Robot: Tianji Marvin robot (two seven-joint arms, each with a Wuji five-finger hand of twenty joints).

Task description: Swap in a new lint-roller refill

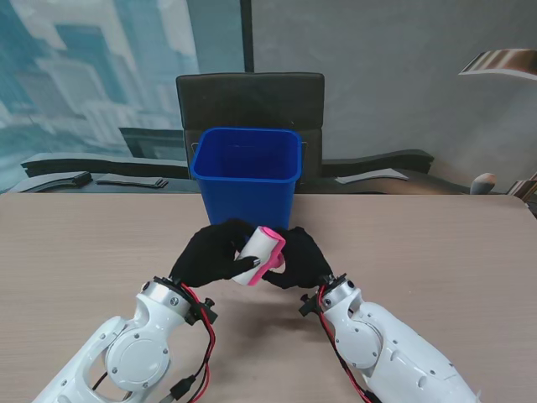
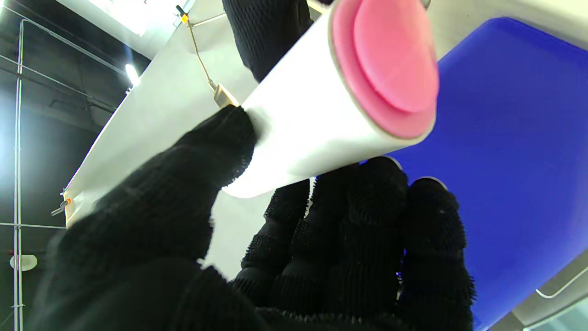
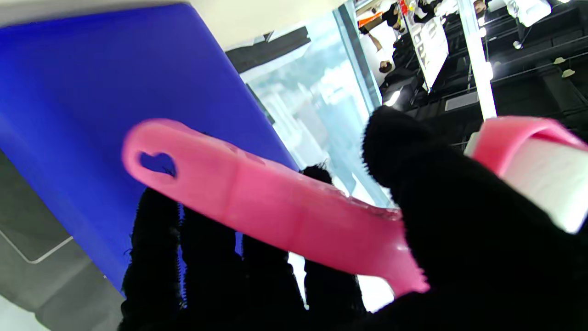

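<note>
A lint roller with a white refill roll [image 1: 258, 247] and pink end cap is held between my two black-gloved hands, just nearer to me than the blue bin [image 1: 247, 180]. My left hand [image 1: 210, 254] is shut on the white roll [image 2: 317, 115], thumb on one side and fingers under it; the pink end cap [image 2: 390, 64] faces the camera. My right hand [image 1: 300, 259] is closing on the pink handle [image 3: 257, 202], which lies across its fingers with the thumb's tip clear of it. The roll's edge [image 3: 546, 184] shows past the thumb.
The blue bin stands open at the table's far middle, right behind the hands. A dark chair [image 1: 250, 99] is behind the bin. The wooden table [image 1: 436, 252] stretches to both sides.
</note>
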